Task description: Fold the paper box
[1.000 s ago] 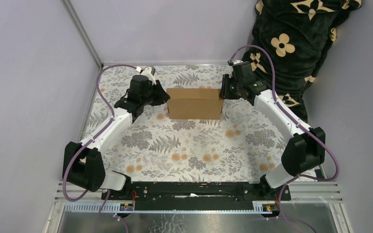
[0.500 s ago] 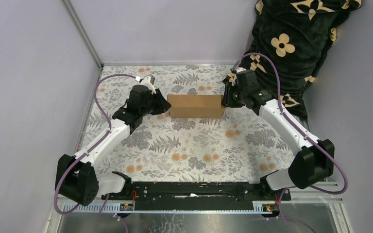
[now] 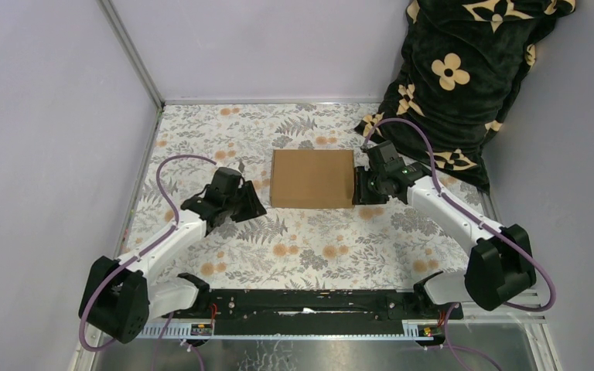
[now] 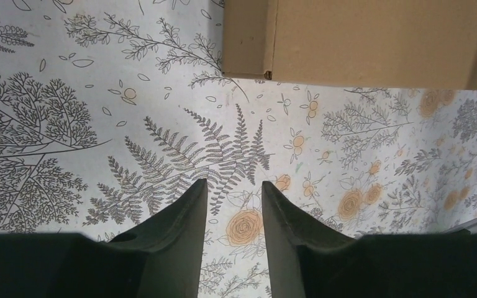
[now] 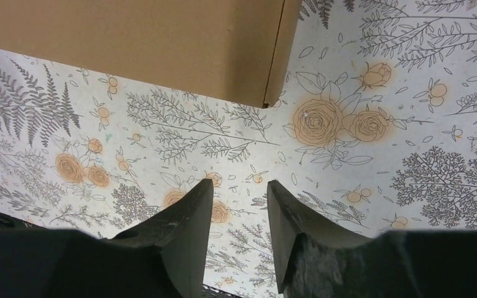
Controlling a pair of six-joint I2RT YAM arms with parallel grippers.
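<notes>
The paper box lies flat and closed on the floral table cover, a plain brown cardboard rectangle. My left gripper hangs just off its near left corner, clear of it, jaws open and empty. The left wrist view has the box at the top, well beyond my open left gripper. My right gripper sits beside the box's near right corner, open and holding nothing. In the right wrist view the box's corner fills the upper left, ahead of my right gripper.
A black blanket with cream flowers is piled at the back right, close behind the right arm. Lilac walls and a metal frame post bound the left and back. The arms' base rail runs along the near edge.
The box went from standing on edge, held between both grippers, to lying flat. Both grippers have let go and drawn back toward the near side, the left one farther.
</notes>
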